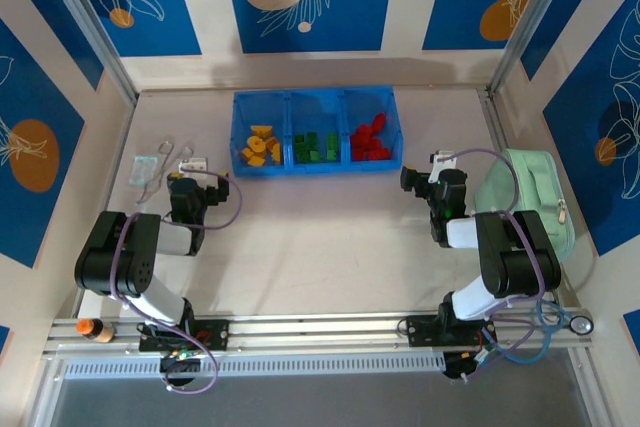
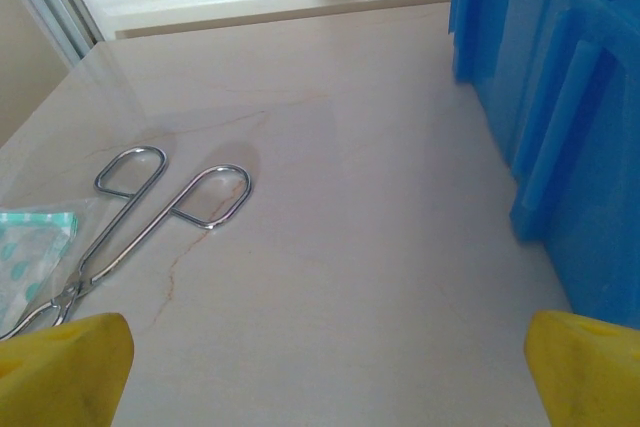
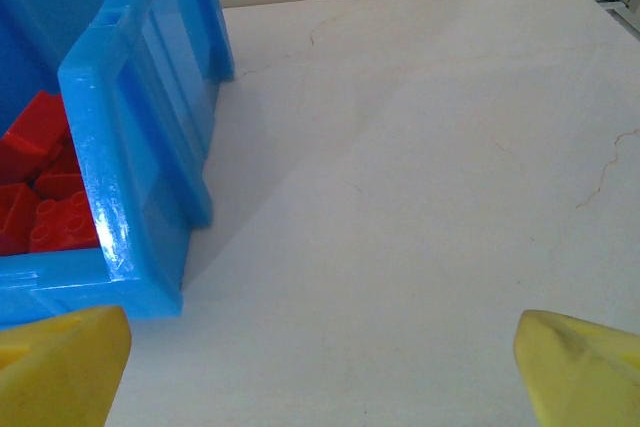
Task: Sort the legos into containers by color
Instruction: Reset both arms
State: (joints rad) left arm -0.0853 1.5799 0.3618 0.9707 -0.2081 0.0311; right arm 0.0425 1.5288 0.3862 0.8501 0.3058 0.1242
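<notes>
The blue tray [image 1: 316, 168] stands at the back middle of the table, its three containers side by side. Yellow-orange legos [image 1: 260, 146] lie in the left one, green legos [image 1: 315, 147] in the middle one and red legos [image 1: 370, 140] in the right one. My left gripper [image 1: 189, 173] hovers low, left of the tray's front corner, open and empty [image 2: 325, 382]. The tray's left wall [image 2: 570, 127] is on its right. My right gripper [image 1: 424, 176] is open and empty too [image 3: 320, 372], just off the tray's right front corner [image 3: 140, 162]. Red legos [image 3: 35, 192] show inside that corner.
Metal forceps [image 2: 150, 217] and a teal-patterned packet [image 2: 30, 257] lie ahead-left of the left gripper. A mint-green zippered pouch [image 1: 530, 197] rests by the right wall beside the right arm. Bare tabletop [image 1: 320, 237] stretches between the two arms.
</notes>
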